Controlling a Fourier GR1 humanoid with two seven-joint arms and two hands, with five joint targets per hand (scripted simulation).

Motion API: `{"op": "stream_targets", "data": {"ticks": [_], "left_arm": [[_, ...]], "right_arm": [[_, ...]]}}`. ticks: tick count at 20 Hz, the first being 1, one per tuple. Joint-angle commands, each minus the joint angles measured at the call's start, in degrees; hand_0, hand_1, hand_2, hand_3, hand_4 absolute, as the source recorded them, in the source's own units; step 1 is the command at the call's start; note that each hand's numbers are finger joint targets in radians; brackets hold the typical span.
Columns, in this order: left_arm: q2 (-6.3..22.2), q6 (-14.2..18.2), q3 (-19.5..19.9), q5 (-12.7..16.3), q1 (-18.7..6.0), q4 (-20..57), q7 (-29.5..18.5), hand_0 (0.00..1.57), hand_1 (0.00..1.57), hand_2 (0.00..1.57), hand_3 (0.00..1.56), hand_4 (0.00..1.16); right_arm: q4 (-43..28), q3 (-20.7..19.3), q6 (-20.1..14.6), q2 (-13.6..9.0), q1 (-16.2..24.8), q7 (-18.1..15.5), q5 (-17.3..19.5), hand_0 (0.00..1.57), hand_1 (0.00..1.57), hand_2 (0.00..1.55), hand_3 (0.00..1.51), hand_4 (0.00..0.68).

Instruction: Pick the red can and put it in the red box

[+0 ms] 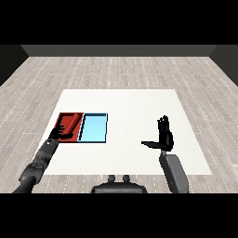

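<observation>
Left hand (59, 133) over red tray (70, 122), fingers unclear | right hand (163, 135) open above table (130, 104)

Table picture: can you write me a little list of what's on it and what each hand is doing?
table: white, on a wooden floor
red tray: left part of the table
blue tray: right beside the red tray
red can: lying in the red tray, at the left hand's fingers
left hand: over the near edge of the red tray; fingers too dark to read
right hand: held up over the right part of the table, fingers straight, thumb out to the side, holding nothing
</observation>
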Motion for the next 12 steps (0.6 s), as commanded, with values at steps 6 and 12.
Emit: {"op": "stream_targets", "data": {"ticks": [6,12], "left_arm": [[-1.57,1.12,11.21,9.83,-2.81,-2.62,-11.84,0.0,0.0,0.0,0.0,0.0],[-5.99,-15.6,22.01,22.97,-3.76,-15.48,-29.12,0.0,0.0,0.0,0.0,0.0]], "right_arm": [[1.11,-1.39,2.5,-0.49,-1.42,0.26,-1.83,0.0,0.0,0.0,0.0,0.0],[0.88,-0.75,3.57,-0.51,-0.69,-1.12,-1.44,0.0,0.0,0.0,0.0,0.0]]}}
